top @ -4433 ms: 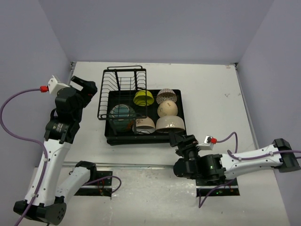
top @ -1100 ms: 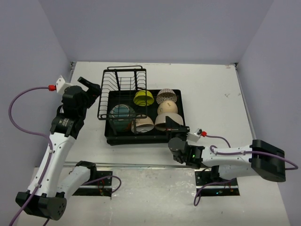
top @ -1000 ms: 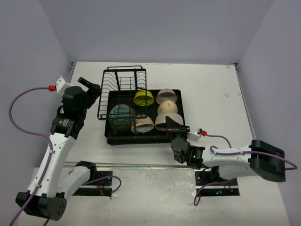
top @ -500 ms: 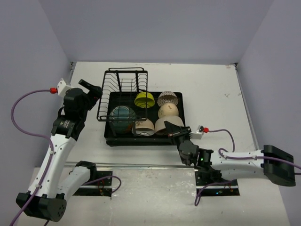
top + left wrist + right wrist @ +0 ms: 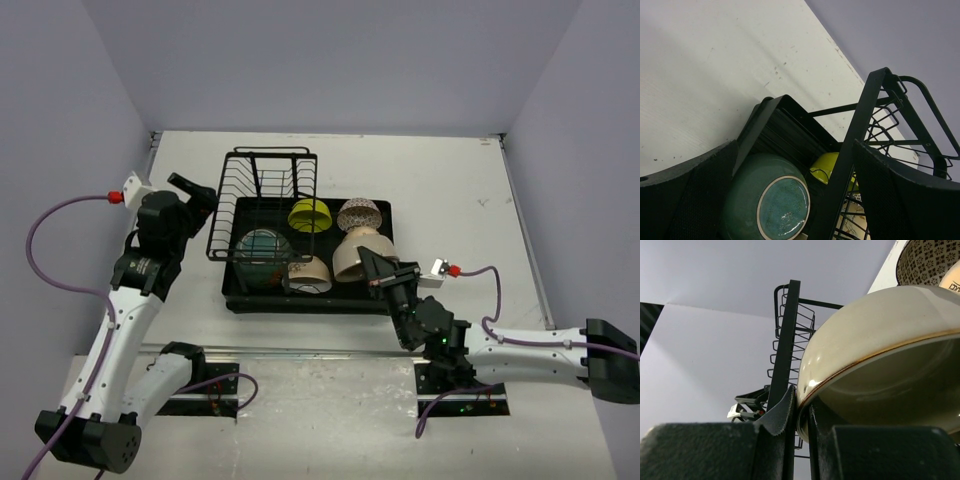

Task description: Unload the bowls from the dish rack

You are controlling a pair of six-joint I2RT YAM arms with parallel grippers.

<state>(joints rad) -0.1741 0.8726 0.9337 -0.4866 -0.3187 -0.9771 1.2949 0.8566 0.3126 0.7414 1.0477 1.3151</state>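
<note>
The black dish rack (image 5: 300, 301) stands mid-table, its wire holder (image 5: 264, 188) at the back left. My right gripper (image 5: 376, 270) is shut on the rim of the large beige bowl (image 5: 355, 258), which is tipped up over the tray's right front. In the right wrist view the rim (image 5: 880, 340) sits pinched between the fingers (image 5: 785, 415). Still in the tray are the teal bowl (image 5: 262, 247), the yellow-green bowl (image 5: 307, 215), the brown-patterned bowl (image 5: 358, 213) and the cream banded bowl (image 5: 311, 274). My left gripper (image 5: 196, 193) hangs open beside the rack's left end, above the teal bowl (image 5: 765, 205).
White table (image 5: 450, 190) stretches to the right of and behind the rack, with grey walls on three sides. The wire holder's post (image 5: 857, 135) crosses the left wrist view between the fingers. A metal rail (image 5: 300, 350) runs along the near edge.
The right gripper has raised and tilted the large beige bowl off the tray floor, and the right arm has risen. The rack shifted slightly. The left arm barely moved.
</note>
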